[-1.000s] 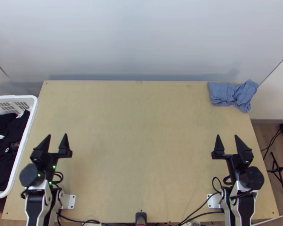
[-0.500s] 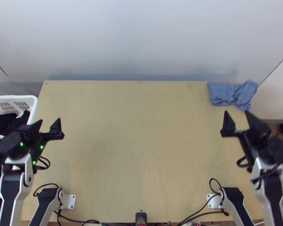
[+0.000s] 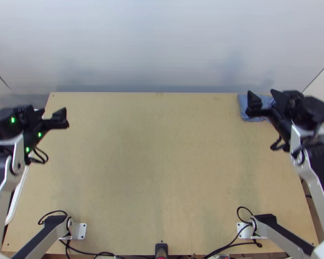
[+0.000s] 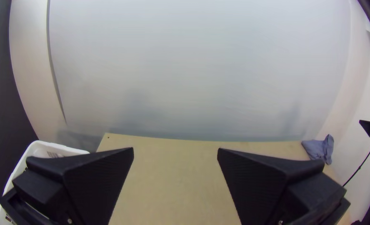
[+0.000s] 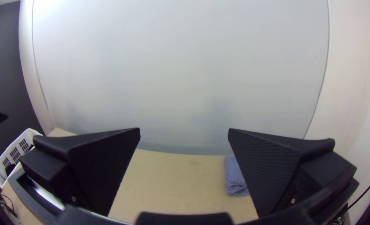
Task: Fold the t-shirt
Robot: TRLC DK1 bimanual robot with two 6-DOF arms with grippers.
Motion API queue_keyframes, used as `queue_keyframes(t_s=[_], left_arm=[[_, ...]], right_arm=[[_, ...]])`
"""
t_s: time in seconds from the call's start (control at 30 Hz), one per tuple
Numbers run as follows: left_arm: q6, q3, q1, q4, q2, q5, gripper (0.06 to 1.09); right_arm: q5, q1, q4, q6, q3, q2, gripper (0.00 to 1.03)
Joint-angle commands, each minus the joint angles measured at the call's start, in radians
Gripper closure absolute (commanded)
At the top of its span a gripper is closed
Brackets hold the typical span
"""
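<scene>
At the table's far right corner lies a blue-grey cloth [image 3: 242, 106], a small bunched bundle, partly covered by my right gripper [image 3: 261, 96]. That gripper is open, apparently above the cloth. The left gripper [image 3: 51, 113] stands open over the table's left edge, beside the basket. In the left wrist view, the cloth [image 4: 317, 149] is far off, beyond the empty left gripper [image 4: 175, 151]. The right wrist view has the cloth [image 5: 235, 177] partly behind one finger of the right gripper [image 5: 184, 131], nothing between its pads.
A white basket [image 3: 17, 196] stands along the table's left side, largely under the left arm; some dark cloth [image 5: 10, 169] is in it. Bare wooden table [image 3: 157, 164] spreads between the arms. Black cables [image 3: 231, 233] run along its near edge.
Both arms have extended up the picture toward the far side, the left gripper also shifting left over the basket's side. The right gripper now covers part of the cloth, which has not visibly moved.
</scene>
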Motion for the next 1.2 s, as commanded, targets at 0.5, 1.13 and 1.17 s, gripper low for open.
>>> queue_keyframes(t_s=[0.5, 1.13, 1.17], left_arm=[[0.013, 0.383, 0.190, -0.148, 0.438, -0.139, 0.11], [0.189, 0.277, 0.699, -0.030, 0.515, -0.137, 0.11], [0.194, 0.280, 0.722, -0.019, 0.536, -0.137, 0.11]], right_arm=[[0.002, 0.122, -0.118, 0.143, 0.256, 0.320, 0.05], [0.002, 0.295, -0.114, 0.117, 0.394, 0.532, 0.05], [0.002, 0.297, -0.114, 0.115, 0.396, 0.535, 0.05]])
